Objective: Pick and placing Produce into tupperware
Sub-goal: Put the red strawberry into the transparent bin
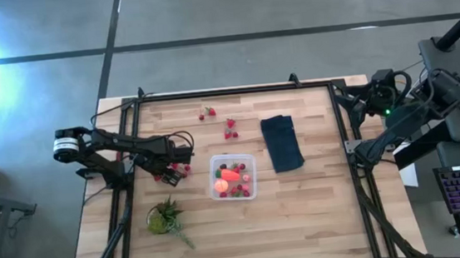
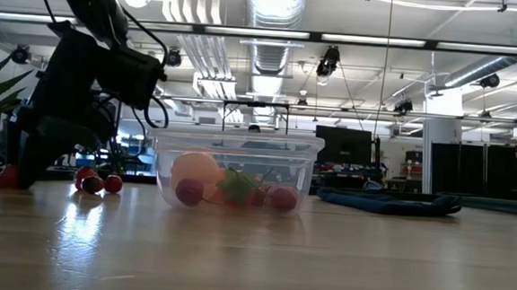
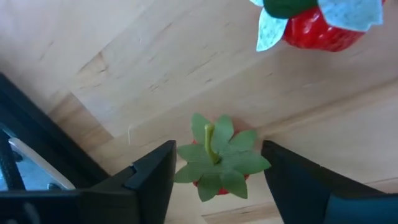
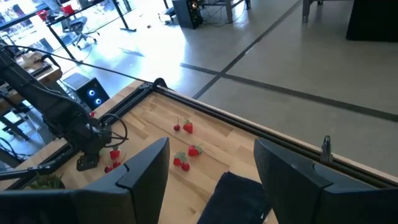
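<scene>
Just left of the tupperware, left gripper spread astride a strawberry on the table, not yet pinching. Could squirt sideways if squeezed off-centre.

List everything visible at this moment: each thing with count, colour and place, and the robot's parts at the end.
tupperware: one, clear, table centre, holding red berries, an elongated orange-red piece and a peach-orange ball.
loose strawberries: several, red, toward the table's far edge, beyond the tupperware.
strawberries by the left gripper: a few, red, just left of the tupperware; one with green leaves sits between the open fingers, not yet gripped.
cloth: one, dark navy, folded, right of the tupperware.
leafy bunch: one, green, near-left area of the table.
table: one, light wood.
left gripper: low at the table, over the berry.
right gripper: open, parked off the table's right edge.
</scene>
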`<action>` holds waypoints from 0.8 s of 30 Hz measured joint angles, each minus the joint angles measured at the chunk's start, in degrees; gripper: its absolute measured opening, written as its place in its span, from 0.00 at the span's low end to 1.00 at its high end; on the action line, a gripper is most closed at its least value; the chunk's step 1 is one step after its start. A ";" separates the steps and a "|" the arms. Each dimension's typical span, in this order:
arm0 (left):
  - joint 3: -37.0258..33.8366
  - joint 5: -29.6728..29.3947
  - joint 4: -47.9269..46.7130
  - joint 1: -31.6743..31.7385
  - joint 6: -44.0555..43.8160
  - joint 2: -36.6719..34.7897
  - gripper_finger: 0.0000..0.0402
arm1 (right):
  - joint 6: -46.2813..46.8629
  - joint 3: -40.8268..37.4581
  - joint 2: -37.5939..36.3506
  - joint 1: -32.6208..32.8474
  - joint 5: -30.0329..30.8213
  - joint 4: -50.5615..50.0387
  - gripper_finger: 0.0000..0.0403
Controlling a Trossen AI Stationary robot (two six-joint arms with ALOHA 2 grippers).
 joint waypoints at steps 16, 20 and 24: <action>-0.22 0.04 0.98 -0.02 0.44 -0.10 0.36 | 0.44 0.00 0.41 0.00 0.00 0.00 0.56; 0.53 -1.43 0.46 0.08 0.15 -1.30 0.34 | 0.44 0.00 0.41 0.00 0.00 0.00 0.56; 2.68 -2.56 0.64 0.02 0.07 -3.38 0.34 | 0.44 0.00 0.38 0.00 0.00 0.00 0.56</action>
